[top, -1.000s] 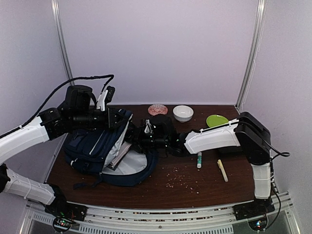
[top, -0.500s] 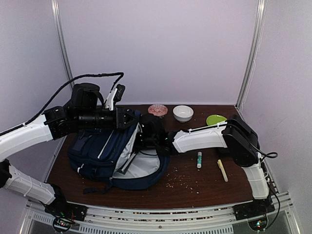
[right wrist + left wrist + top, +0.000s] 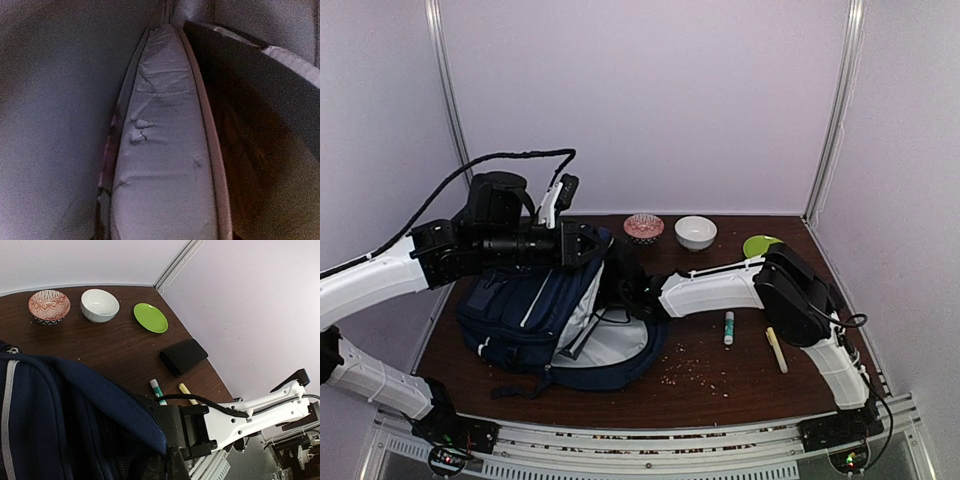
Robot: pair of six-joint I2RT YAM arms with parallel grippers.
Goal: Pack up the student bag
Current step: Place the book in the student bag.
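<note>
Pale lilac walls close round a dark wooden surface (image 3: pixel 760 395), and we read it from the left. Our left fingers (image 3: pixel 588 243) are clamped fully shut on the upper rim of the student bag (image 3: pixel 515 305), lifting it so the mouth gapes toward the right. That bag lies on its side on the left half of the surface, with its grey lining showing. Our right arm (image 3: pixel 710 288) reaches into the opening. The right fingers (image 3: pixel 625 288) are sunk inside, and the wrist view gives only grey lining, a dark panel and a pale, book-like thing between them, so we cannot tell how far apart they stand or whether they carry anything. What else is inside we cannot make out either. Further right, outside the bag, lie a small white tube (image 3: pixel 728 327), a pale yellow stick (image 3: pixel 776 350) and, in the left wrist view, a flat black case (image 3: pixel 183 356). A patterned bowl (image 3: pixel 643 226), a white bowl (image 3: pixel 695 232) and a green plate (image 3: pixel 765 246) stand along the back edge. We judge the packing under way but unfinished, with these loose things possibly left to go in
</note>
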